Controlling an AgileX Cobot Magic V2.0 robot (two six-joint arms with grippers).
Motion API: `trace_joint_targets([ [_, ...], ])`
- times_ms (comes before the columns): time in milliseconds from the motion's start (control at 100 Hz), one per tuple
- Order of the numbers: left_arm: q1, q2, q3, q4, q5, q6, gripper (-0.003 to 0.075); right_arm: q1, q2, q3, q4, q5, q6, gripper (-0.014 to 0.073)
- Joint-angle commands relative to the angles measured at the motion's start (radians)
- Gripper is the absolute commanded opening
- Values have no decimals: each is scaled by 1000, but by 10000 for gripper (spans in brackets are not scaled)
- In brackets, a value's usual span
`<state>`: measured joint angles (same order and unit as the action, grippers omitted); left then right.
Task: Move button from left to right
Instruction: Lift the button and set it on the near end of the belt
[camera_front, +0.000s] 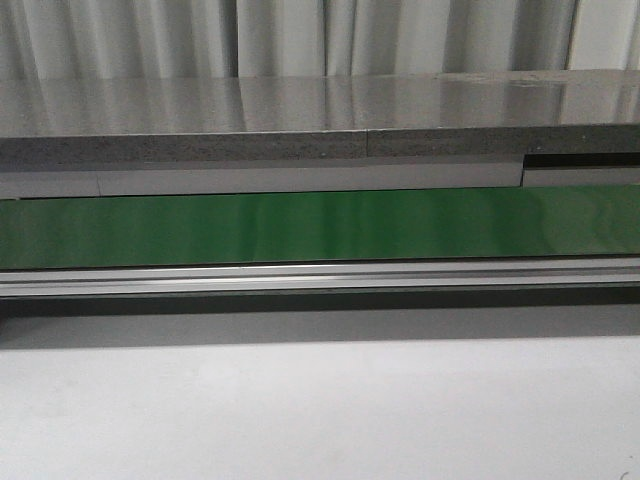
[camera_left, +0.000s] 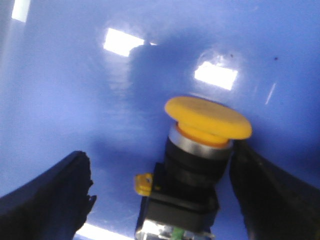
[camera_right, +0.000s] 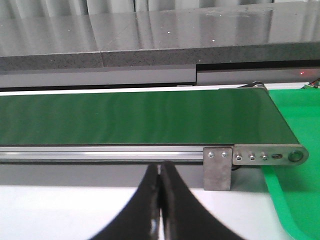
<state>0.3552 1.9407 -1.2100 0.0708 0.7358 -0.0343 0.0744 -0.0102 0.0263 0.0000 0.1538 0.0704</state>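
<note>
The button (camera_left: 195, 165) shows only in the left wrist view — a wide, round yellow-orange cap on a silvery collar, above a black blocky body with a small yellow tab at its side and a pale-green bit at its base. It sits tilted against a glossy blue background.

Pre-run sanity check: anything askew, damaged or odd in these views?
Nothing stands out. The button sits intact on a blue surface between the open left gripper fingers. The green belt carries nothing in view. The right gripper is shut, holding nothing.
</note>
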Motion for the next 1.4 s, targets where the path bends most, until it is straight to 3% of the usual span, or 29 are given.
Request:
trace_joint_targets([
  [0, 4, -22, -23, -9, -18, 2, 554, 3, -15, -16, 0, -88, 1, -68],
  [70, 4, -5, -23, -9, -18, 2, 540, 3, -15, -16, 0, -88, 1, -68],
  [160, 4, 7, -23, -9, -18, 2, 465, 3, -15, -16, 0, -88, 1, -68],
  [360, 4, 7, -29, -9, -14, 2, 76, 3, -15, -16, 0, -88, 1, -68],
  [430, 4, 2, -33, -7, -8, 2, -20, 3, -15, -16, 0, -88, 1, -68],
  [910, -9, -247, -102, -47, 11, 3, -20, 3, -15, -16, 0, -88, 1, -68],
  [1390, -270, -294, -102, -35, -12, 34, -20, 3, -15, -16, 0, -88, 1, -68],
])
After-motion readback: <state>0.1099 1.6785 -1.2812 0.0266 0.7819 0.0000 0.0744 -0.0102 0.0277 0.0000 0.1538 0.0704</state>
